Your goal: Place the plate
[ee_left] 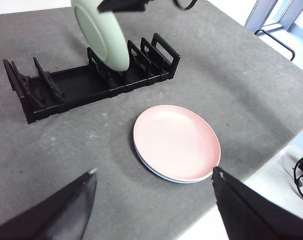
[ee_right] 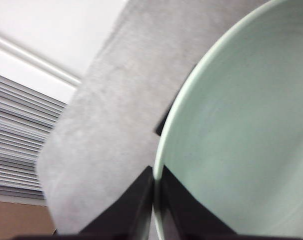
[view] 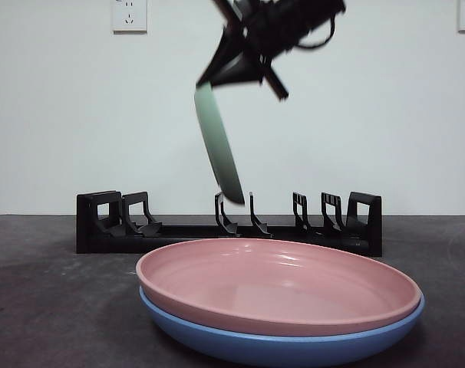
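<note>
We see right gripper (view: 231, 70) clamped on green plate (view: 219, 146) rim | plate tilted, hanging above middle of black rack (view: 225, 226) | left gripper (ee_left: 154, 177) spread wide, empty | pink plate (view: 278, 284) stacked on blue plate (view: 240, 341), near side

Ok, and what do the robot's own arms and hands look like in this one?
Both are black. The left hand shows two broad, wedge-shaped jaws tapering to pale-edged tips. The right hand has the same matte black jaws, seen close up as angular wedges. In the front view the right arm's end is a dark, bulky block with a black cable looping off its side. No markings are visible.
</note>
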`<action>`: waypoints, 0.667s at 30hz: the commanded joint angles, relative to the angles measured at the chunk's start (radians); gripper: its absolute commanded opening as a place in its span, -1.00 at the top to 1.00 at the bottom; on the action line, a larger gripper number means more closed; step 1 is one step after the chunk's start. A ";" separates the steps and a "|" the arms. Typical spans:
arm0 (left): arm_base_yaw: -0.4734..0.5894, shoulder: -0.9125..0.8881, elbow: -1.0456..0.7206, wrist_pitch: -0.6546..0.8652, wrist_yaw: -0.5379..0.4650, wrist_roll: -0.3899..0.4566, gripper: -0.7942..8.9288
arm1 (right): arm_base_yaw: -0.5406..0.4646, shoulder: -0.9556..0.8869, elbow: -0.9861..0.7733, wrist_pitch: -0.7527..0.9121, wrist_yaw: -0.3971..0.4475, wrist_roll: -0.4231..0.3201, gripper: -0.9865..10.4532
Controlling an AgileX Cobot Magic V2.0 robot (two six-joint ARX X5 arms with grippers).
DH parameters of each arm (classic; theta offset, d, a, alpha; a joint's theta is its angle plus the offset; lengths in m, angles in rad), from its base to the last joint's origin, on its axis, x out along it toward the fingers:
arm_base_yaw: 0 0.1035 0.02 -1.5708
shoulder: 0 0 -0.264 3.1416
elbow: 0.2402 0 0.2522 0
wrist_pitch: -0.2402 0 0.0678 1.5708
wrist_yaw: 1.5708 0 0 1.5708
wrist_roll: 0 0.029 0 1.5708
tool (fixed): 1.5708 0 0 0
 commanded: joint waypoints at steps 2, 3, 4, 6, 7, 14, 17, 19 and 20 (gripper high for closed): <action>-0.004 0.001 0.022 0.011 0.001 0.000 0.07 | 0.007 -0.077 0.043 -0.029 -0.028 -0.013 0.81; -0.004 0.001 0.022 0.011 0.001 0.001 0.07 | 0.007 -0.099 0.043 -0.054 -0.035 -0.019 0.81; -0.004 0.001 0.022 0.011 0.001 0.003 0.07 | 0.007 -0.118 0.043 -0.078 -0.045 -0.027 0.81; -0.004 0.001 0.022 0.011 0.001 0.003 0.07 | 0.008 -0.157 0.043 -0.137 -0.060 -0.057 0.81; -0.004 0.001 0.022 0.011 0.001 0.003 0.07 | 0.013 -0.176 0.043 -0.177 -0.057 -0.082 0.81; -0.004 0.001 0.022 0.010 0.001 0.011 0.07 | 0.055 -0.292 0.035 -0.459 0.012 -0.260 0.81; -0.004 0.001 0.022 0.010 0.001 0.019 0.07 | 0.077 -0.342 0.020 -0.540 0.037 -0.309 0.81; -0.004 0.001 0.022 0.010 0.001 0.026 0.07 | 0.087 -0.377 0.005 -0.579 0.056 -0.332 0.81; -0.004 0.001 0.022 0.009 0.001 0.030 0.07 | 0.093 -0.397 -0.005 -0.599 0.068 -0.341 0.81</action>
